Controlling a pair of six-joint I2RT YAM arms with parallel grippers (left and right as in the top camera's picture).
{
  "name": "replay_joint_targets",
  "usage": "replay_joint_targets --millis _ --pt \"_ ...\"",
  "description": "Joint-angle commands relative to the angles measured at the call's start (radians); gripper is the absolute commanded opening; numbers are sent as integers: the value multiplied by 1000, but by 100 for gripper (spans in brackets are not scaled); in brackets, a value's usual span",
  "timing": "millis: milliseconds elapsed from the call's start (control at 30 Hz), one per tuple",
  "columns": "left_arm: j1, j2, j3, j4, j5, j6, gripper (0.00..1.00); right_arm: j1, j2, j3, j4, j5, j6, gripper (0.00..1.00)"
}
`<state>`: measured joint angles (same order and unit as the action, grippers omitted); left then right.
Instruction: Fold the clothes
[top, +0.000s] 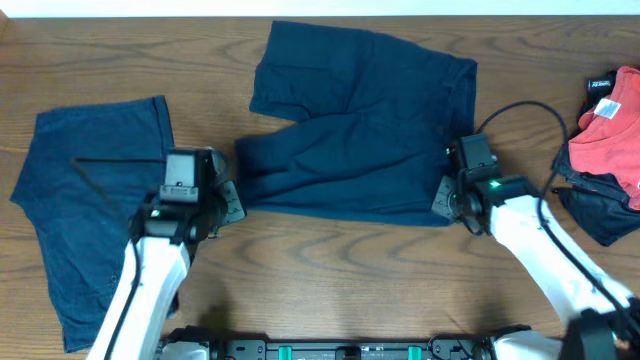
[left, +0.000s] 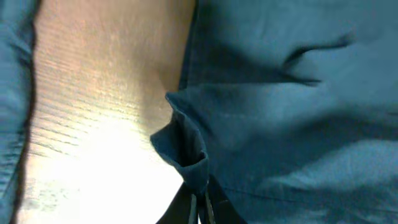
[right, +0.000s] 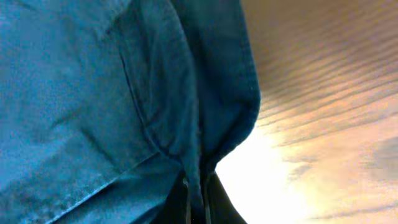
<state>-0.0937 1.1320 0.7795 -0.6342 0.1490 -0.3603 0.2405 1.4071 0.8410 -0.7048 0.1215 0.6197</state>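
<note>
A dark navy garment (top: 360, 120) lies spread in the middle of the table, its near part doubled over. My left gripper (top: 228, 200) is shut on its near left corner; in the left wrist view the pinched hem (left: 186, 155) runs into the closed jaws (left: 200, 208). My right gripper (top: 448, 195) is shut on the near right corner; in the right wrist view the folded hem (right: 205, 112) is clamped between the jaws (right: 196, 202). A second navy garment (top: 85, 190) lies flat at the left, partly under my left arm.
A red garment (top: 612, 125) and a dark one (top: 600, 205) are piled at the right edge. A black cable (top: 520, 108) loops above my right arm. Bare wood table (top: 330, 270) lies in front of the garment.
</note>
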Motion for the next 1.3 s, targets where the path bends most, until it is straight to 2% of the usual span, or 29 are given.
replay_joint_targets --millis 0,300,433,733,933,1100,1267 --pt "3 -80 19 -29 -53 -12 6 4 -66 37 -44 116 -32 1" --pt "3 -293 19 -152 -54 -12 6 141 -220 40 -212 225 -3 1" --pt "3 -393 21 -159 -54 -13 6 233 -265 41 -219 317 1 1" --pt "3 -589 54 -225 -53 -20 6 328 -291 42 -230 325 94 1" --pt "3 -639 54 -271 -28 -20 6 421 -291 42 -229 331 193 1" --pt "3 -639 54 -305 -27 -20 6 534 -291 42 -229 427 279 1" --pt "3 -639 54 -387 -31 -20 6 613 -291 42 -233 444 348 1"
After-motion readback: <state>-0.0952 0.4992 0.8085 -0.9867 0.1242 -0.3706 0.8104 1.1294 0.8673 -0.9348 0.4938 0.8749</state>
